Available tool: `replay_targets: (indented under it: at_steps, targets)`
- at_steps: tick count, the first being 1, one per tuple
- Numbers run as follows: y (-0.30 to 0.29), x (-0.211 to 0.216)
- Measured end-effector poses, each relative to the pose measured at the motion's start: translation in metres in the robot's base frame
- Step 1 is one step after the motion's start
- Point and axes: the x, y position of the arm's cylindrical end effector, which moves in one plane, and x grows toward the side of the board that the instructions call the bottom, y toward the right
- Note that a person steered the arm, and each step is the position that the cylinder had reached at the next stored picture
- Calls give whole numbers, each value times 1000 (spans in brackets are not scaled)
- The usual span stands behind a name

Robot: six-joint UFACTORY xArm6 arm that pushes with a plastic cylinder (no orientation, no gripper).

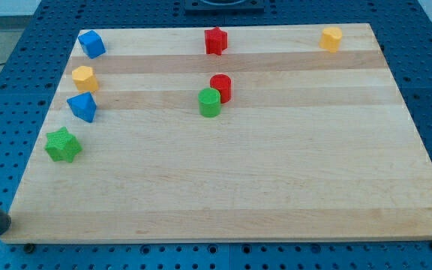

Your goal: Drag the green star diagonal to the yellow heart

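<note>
The green star (62,145) lies near the board's left edge. A yellow block that looks like a hexagon (84,77) sits above it, with a blue triangle block (82,106) between the two. A second yellow block, the heart, is at the view's top right. My dark rod enters at the bottom left corner, and my tip (4,225) sits just off the wooden board (238,195), well below and left of the green star, touching no block.
A blue cube (91,43) sits at the top left. A red star (215,40) is at the top centre. A red cylinder (220,87) touches a green cylinder (209,103) near the middle. Blue perforated table surrounds the board.
</note>
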Motion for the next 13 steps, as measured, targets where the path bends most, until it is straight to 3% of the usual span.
replay_targets:
  at_steps: [2,3,4,5,6,7,8,10,11,12,13]
  targets:
    - [0,-30]
    - [10,-110]
    - [34,-157]
    - [90,-155]
    - [92,-140]
    - [28,-96]
    - [8,-66]
    - [94,-121]
    - [109,-93]
    - [57,-54]
    - [62,-28]
